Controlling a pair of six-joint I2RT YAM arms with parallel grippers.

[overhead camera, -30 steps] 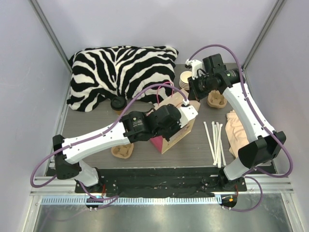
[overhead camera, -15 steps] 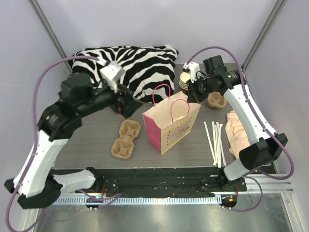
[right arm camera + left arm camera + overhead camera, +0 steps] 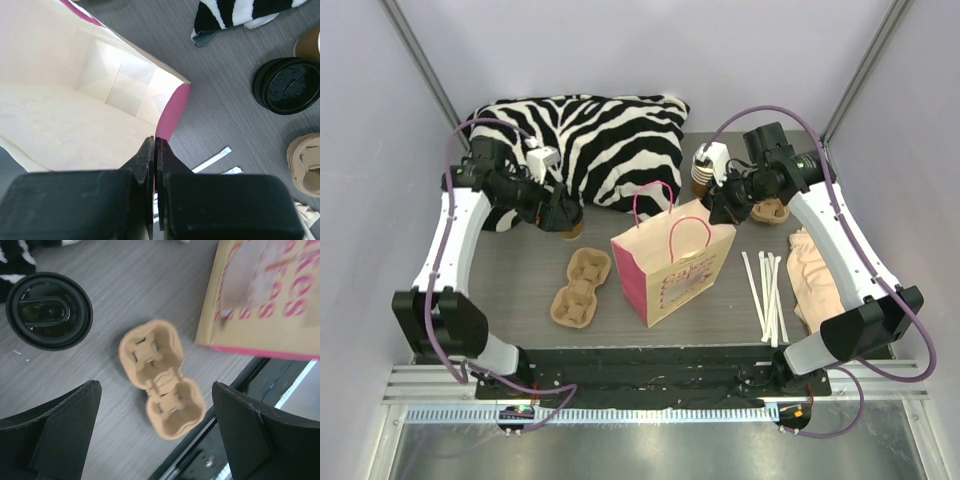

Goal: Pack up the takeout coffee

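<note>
at the back left of the table (image 3: 520, 270), my left gripper (image 3: 563, 214) hangs with its jaws spread wide and nothing between them. the coffee cup (image 3: 49, 310) stands just below it, right beside the front edge of the zebra pillow (image 3: 580, 140). from my left wrist its black lid sits off to one side, outside the gap of the jaws. bare tabletop lies between the cup and the cardboard cup tray (image 3: 161, 377). there is more bare top between the tray and the paper bag (image 3: 670, 265), which stands upright mid-table with its mouth open. my right gripper (image 3: 154, 145) is closed, its tips at the bag's rim by a pink corner; i cannot tell whether paper is pinched there. past that corner lie a loose lid (image 3: 285, 85) and the straws (image 3: 767, 290), with grey table showing around them.
</note>
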